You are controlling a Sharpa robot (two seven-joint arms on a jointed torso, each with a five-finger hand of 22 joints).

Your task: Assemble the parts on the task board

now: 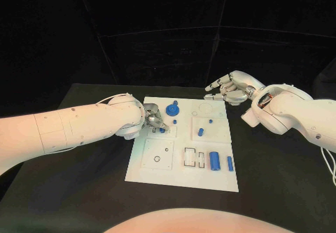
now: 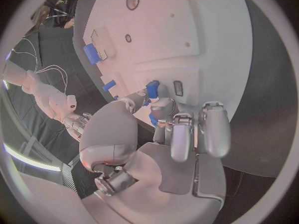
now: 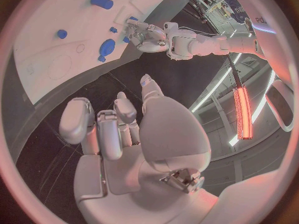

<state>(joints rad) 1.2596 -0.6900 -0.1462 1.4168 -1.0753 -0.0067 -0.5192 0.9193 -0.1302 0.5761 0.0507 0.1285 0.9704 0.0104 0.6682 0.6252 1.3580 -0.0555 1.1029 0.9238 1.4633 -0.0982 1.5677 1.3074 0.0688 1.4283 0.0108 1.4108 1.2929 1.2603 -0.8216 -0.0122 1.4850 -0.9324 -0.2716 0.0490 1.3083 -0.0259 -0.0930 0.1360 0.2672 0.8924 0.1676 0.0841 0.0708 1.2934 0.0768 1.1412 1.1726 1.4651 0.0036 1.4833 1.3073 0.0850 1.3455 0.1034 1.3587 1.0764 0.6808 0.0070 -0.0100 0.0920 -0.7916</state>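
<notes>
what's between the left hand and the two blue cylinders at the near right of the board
In the head view, only bare task board with empty outlined recesses lies between the left hand and the two blue cylinders; no loose part sits there.

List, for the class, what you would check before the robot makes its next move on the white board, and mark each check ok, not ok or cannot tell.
1. Left hand is at a small blue part on the task board: ok; its fingertips are on the part.
2. Firm grip on that part: cannot tell; the fingers hide most of it.
3. Right hand is clear of the board: ok; it hovers beyond the far right corner, holding nothing.
4. Two blue cylinders lie undisturbed near the board's near edge: ok.
5. Round blue part at the far edge is apart from the left hand: ok.
</notes>
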